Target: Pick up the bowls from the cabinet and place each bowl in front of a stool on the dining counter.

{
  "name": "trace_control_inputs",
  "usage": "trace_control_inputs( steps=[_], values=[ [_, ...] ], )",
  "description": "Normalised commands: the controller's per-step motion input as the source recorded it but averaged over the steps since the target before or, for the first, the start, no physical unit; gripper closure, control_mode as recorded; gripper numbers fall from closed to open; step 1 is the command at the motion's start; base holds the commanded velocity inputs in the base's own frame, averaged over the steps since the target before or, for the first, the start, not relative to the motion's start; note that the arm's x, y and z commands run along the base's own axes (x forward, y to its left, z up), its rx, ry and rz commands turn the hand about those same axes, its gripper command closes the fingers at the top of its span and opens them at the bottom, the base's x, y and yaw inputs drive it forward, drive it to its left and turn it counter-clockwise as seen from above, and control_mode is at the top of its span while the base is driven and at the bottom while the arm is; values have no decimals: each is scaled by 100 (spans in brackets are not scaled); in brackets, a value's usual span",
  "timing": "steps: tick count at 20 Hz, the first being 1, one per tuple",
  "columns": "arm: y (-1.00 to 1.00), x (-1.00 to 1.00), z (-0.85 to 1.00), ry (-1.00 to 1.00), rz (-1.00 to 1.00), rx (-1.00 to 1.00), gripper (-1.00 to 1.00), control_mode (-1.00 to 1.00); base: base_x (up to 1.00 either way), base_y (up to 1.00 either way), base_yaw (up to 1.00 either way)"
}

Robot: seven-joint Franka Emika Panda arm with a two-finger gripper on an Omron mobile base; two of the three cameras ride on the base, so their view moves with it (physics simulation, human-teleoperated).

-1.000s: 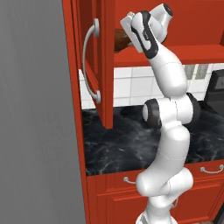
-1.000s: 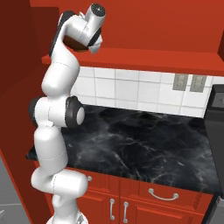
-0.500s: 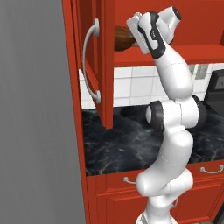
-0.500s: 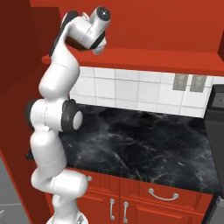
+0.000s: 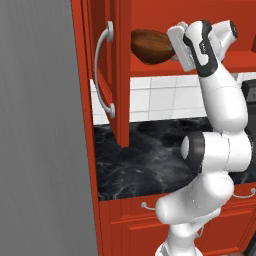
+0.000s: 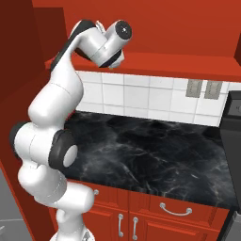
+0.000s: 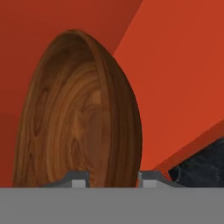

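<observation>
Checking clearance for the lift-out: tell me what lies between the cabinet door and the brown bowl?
Nothing; in the left base view bare open air separates the cabinet door from the brown bowl held in the claw.

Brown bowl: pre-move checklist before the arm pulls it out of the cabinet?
1. Grip: gripper closed on the brown bowl, fingertips either side of its rim. Ok.
2. Bowl off the shelf: looks lifted and tilted in the left base view. Ok.
3. Door open, left of the bowl; the gap between them looks small. Cannot tell.
4. Worktop below, nothing standing on it to hit. Ok.
5. Second bowl's place: cannot tell.
6. Grip firmness on a tilted bowl: cannot tell.
</observation>
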Motion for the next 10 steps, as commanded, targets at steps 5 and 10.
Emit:
trace_control_inputs(
  steps=[5, 10],
  values=[
    [-55, -100, 0, -3, 0, -1, 100, -100, 0, 0, 0],
    [-40, -100, 0, 0, -3, -1, 100, -100, 0, 0, 0]
  ],
)
